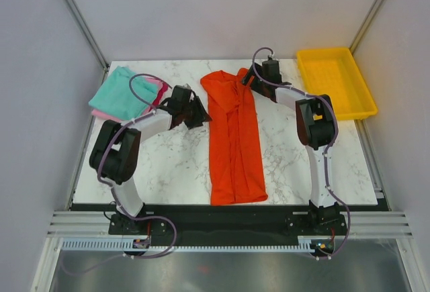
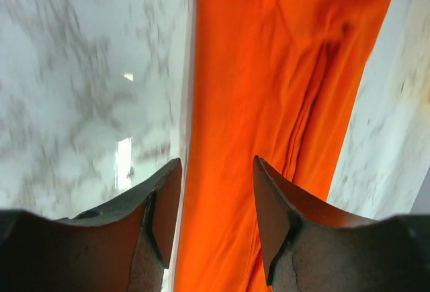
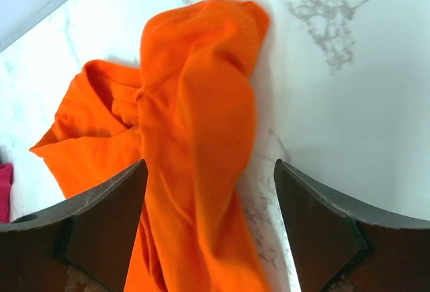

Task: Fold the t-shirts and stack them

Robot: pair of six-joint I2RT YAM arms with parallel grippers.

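The orange-red t-shirt (image 1: 233,134) lies folded lengthwise in a long strip down the middle of the marble table (image 1: 175,164). The teal t-shirt (image 1: 121,92) lies folded on the pink t-shirt (image 1: 161,89) at the far left. My left gripper (image 1: 199,113) is open just left of the strip's upper left edge; in the left wrist view the cloth (image 2: 282,90) runs between and beyond the fingertips (image 2: 169,178). My right gripper (image 1: 246,77) is open over the shirt's bunched top right corner (image 3: 195,111), holding nothing.
A rigid yellow tray (image 1: 349,101) stands at the far right, beside the right arm. Grey walls and metal rails enclose the table on three sides. A black strip runs along the near edge by the arm bases.
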